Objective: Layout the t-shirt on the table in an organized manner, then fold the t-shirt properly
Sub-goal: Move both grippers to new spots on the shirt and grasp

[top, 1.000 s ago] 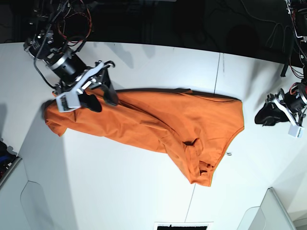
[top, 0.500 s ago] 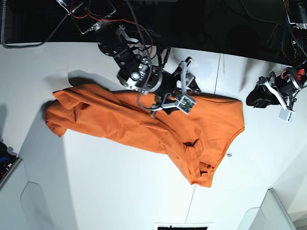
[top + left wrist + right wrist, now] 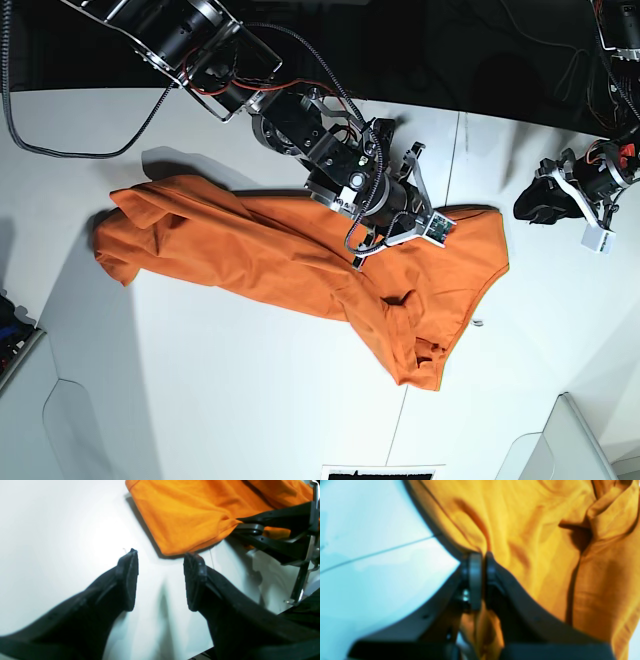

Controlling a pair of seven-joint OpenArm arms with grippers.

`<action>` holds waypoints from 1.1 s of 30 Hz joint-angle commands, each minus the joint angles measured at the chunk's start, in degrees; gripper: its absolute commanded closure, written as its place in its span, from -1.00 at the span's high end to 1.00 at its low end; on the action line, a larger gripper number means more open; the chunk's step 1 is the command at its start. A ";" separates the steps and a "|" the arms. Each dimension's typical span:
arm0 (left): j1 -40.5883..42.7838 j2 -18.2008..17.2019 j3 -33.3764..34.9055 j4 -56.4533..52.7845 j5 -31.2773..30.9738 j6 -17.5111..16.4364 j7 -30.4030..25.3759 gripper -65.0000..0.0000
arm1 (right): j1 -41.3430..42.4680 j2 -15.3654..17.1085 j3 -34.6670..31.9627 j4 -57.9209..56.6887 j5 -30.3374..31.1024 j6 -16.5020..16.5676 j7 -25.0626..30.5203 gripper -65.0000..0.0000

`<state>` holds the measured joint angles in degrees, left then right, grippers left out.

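The t-shirt point(image 3: 330, 265) lies crumpled in a long diagonal band across the desk point(image 3: 220, 400), one end bunched toward the base view's left and the other folded into a thick wad below the shirt's middle. The thin dark seam of the desk passes under the shirt's wide end, on the base view's right.

The right gripper point(image 3: 480, 557) reaches over the shirt's upper edge near that wide end. Its jaws are pressed together with a ridge of orange cloth pinched between them, so it is closed on the t-shirt; the wrist picture is soft, so how much fabric sits in the pinch is hard to judge. Beside the pinch, folds and a dark crease run away across the shirt, and bare desk with the seam line shows on the other side.

The left gripper point(image 3: 160, 577) is off the shirt, just past a rounded orange edge point(image 3: 190, 517) of it, over bare desk. Its two black fingers point(image 3: 127, 580) stand apart with nothing between them. In the base view this gripper point(image 3: 545, 205) sits just to the right of the shirt's wide end.
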<state>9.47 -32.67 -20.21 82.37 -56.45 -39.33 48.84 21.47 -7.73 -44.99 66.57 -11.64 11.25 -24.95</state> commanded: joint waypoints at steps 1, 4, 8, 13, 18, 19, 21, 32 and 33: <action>-0.76 -1.16 -0.46 0.81 -1.16 -0.67 -1.81 -0.02 | 1.79 -0.98 0.15 1.99 -0.22 -1.20 1.05 -1.00; -0.79 -1.16 -0.46 0.81 -1.14 -0.67 -2.71 -0.02 | 1.81 -0.98 1.40 6.19 -0.15 -3.80 0.90 -1.00; -1.64 -1.11 -0.44 0.81 -1.16 -0.67 -3.23 -0.02 | 1.95 -0.98 7.19 10.82 -0.13 -4.00 0.74 -1.00; -3.67 -1.14 -0.44 0.81 -1.14 -0.67 -3.17 -0.02 | 2.80 -0.98 19.52 9.42 3.26 -3.96 0.76 -1.00; -5.70 -1.07 -0.17 0.81 -1.14 -0.67 -3.85 -0.02 | 2.47 -0.85 30.45 8.02 6.51 -4.02 -1.11 0.22; -6.19 -0.96 0.07 0.81 -1.16 -0.67 -3.85 -0.02 | 2.49 -0.85 32.37 8.07 7.26 -4.04 -3.10 0.24; -6.99 -0.63 1.11 0.81 -1.16 -0.67 -3.87 -0.02 | 2.43 -0.85 36.33 8.11 8.83 -4.04 -5.90 0.24; -12.35 6.75 16.70 0.81 5.07 -0.67 -5.35 -0.02 | -7.10 -0.79 53.40 18.86 10.80 -3.96 -7.50 0.24; -12.85 7.80 16.90 0.81 5.11 -0.57 -5.33 -0.02 | -8.26 -0.57 54.03 20.33 10.80 -3.96 -7.87 0.24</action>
<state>-2.02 -23.90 -2.85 82.35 -50.13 -39.33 45.06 11.94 -8.10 9.17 85.86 -1.45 7.25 -33.93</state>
